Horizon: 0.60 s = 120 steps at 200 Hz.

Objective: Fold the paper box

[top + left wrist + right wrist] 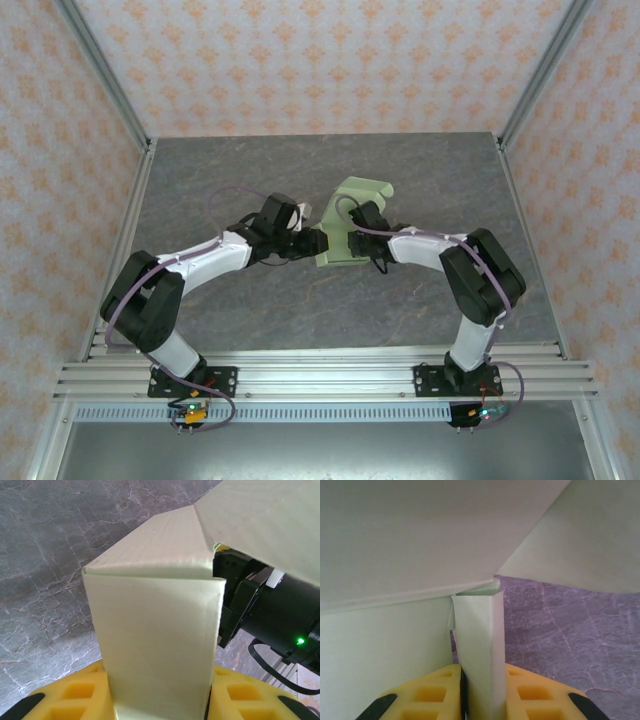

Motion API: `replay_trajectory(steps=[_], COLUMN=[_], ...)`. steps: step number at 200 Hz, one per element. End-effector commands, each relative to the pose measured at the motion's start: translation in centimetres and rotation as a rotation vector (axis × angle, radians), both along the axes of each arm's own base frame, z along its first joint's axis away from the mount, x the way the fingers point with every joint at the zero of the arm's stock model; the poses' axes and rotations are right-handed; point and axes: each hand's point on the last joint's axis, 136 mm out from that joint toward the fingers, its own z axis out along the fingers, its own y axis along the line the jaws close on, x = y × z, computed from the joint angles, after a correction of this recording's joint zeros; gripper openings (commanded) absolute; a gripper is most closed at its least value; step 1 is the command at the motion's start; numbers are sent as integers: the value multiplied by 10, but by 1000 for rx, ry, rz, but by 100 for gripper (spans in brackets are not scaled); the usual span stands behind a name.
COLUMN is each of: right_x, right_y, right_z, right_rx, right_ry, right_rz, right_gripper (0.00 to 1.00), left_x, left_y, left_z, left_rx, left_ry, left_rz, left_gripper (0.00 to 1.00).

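Grey stone worktop (300, 170), mid-surface: paper box (352, 205) half-formed, walls up, upper flaps open, looks unfinished; left end effector (160, 685) clamps one wall panel, right end effector (480, 685) pinches a narrow folded flap.

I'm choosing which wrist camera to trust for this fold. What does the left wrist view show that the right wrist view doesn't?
Left wrist view: a broad panel of the paper box face-on between the left gripper's yellow fingers, with the right arm's black housing and its green light behind the box. Right wrist view: a narrow flap seen edge-on, pinched in the right gripper, with larger panels overhead. Both: pale green card, yellow fingers and the grey marbled table.
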Motion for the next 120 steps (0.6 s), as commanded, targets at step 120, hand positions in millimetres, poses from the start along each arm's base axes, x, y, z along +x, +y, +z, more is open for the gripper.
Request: replay_trajectory(steps=[120], right_x=[-16], right_y=[-28], right_z=[72], right_rx=[139], right_ry=[-194], right_rz=[-35], right_gripper=[45], left_x=[-8], left_y=[-9], left_z=[12], left_rx=[25], left_ry=[-62], left_rz=[-68], left_gripper=[31])
